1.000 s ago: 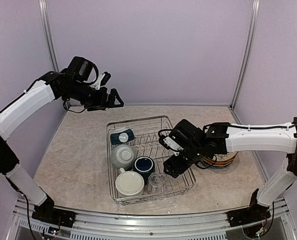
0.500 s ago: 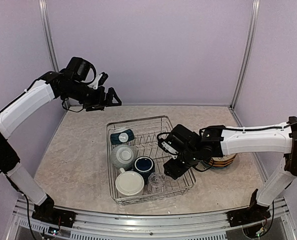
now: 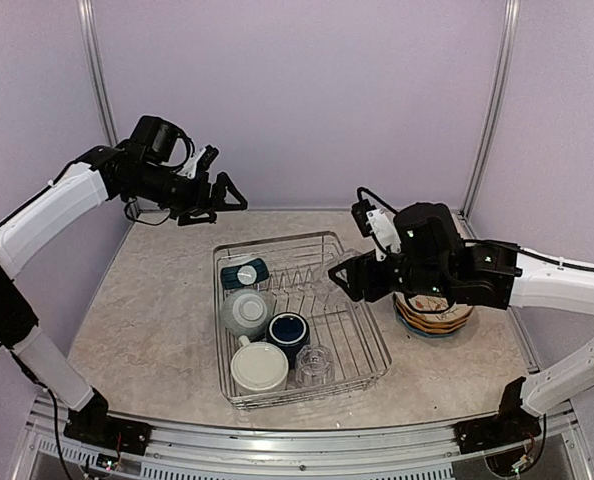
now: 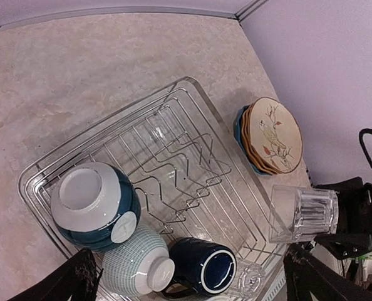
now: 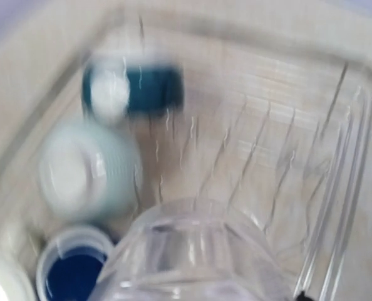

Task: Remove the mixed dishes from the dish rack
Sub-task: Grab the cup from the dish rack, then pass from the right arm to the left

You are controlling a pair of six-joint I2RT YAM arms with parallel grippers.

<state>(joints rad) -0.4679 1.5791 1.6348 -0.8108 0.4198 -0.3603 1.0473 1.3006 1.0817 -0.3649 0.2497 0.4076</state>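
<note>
The dish rack (image 3: 369, 330) is a silver wire basket in the middle of the table. In it lie a small teal bowl (image 3: 244, 272), a pale ribbed bowl (image 3: 245, 310), a navy mug (image 3: 289, 330), a cream mug (image 3: 259, 367) and a clear tumbler (image 3: 315, 365). My right gripper (image 3: 345, 275) hangs above the rack's right side, shut on another clear glass tumbler (image 4: 302, 213), which fills the bottom of the right wrist view (image 5: 192, 257). My left gripper (image 3: 222, 190) is open and empty, high above the table at the rack's left side.
A stack of plates (image 3: 434, 315), the top one cream with a bird pattern (image 4: 270, 135), sits on the table right of the rack. Upright wire prongs (image 4: 180, 169) fill the rack's bare far right part. Purple walls enclose the back and both sides.
My right gripper has come up out of the rack's front right part with the clear tumbler and moved back a little. The left arm has barely shifted.
</note>
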